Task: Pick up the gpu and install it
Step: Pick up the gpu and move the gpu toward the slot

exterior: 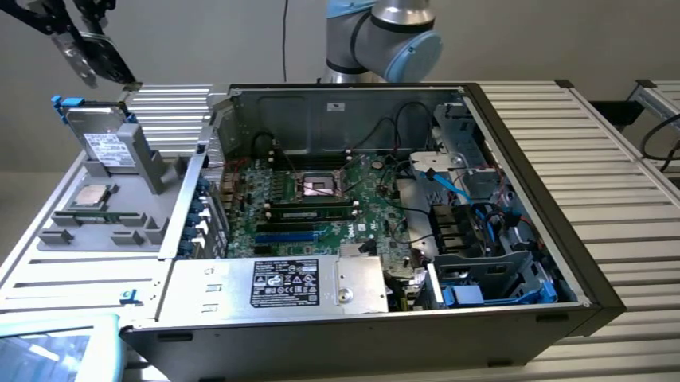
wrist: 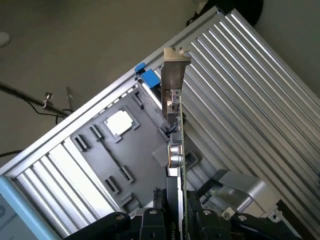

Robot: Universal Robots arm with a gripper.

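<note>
Gpu [wrist: 176, 145], a flat green-board card with a silver metal end bracket, is pinched edge-on between the black gripper's [wrist: 172, 217] jaws and touches no surface. It hangs above the grey plastic parts tray [exterior: 64, 231], to the exterior view's left of the open black computer case [exterior: 351, 342].

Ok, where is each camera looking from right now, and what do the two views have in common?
Wrist view: on the wrist, looking out along the gripper past the gpu it clamps edge-on, down to the grey tray.
Exterior view: raised and off the arm, looking down into the open computer case. The arm stands behind the case, and the gripper is at the exterior view's upper left.
Shared: gripper, gpu, grey tray and ribbed table.
</note>
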